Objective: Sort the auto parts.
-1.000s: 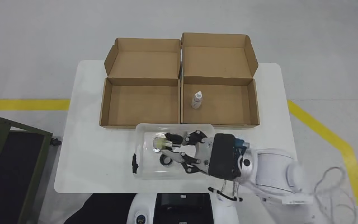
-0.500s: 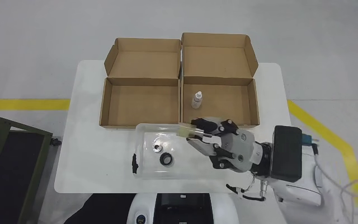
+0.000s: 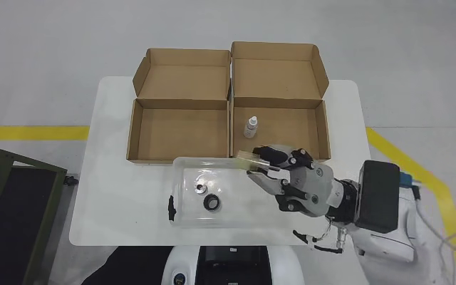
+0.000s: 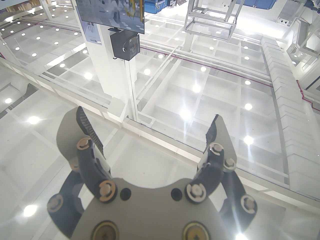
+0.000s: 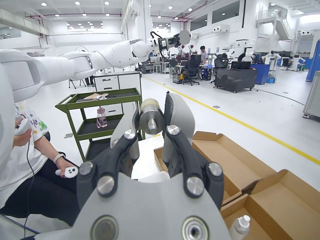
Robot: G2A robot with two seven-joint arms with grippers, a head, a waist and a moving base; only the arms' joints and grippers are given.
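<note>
My right gripper (image 3: 258, 158) is shut on a short metal cylinder with a pale end (image 3: 246, 158), held above the back right corner of the clear tray (image 3: 187, 215), close to the right cardboard box (image 3: 299, 135). The right wrist view has the cylinder (image 5: 149, 119) clamped lengthwise between the fingers of that gripper (image 5: 152, 104). A small silver ring (image 3: 200, 189) and a black ring (image 3: 211, 204) lie in the tray. A white bottle (image 3: 250, 127) stands in the right box. My left gripper (image 4: 147, 121) is open and empty, pointing up at the ceiling.
The left cardboard box (image 3: 178, 134) is open, with nothing in it. A small black piece (image 3: 171, 208) sits at the tray's left edge. A green cart (image 3: 21, 206) stands off the table's left side. My left arm (image 5: 112, 56) stretches out high, away from the table.
My right gripper lifted the cylinder out of the clear tray and carried it back and to the right, toward the right box. The rings in the tray stayed put.
</note>
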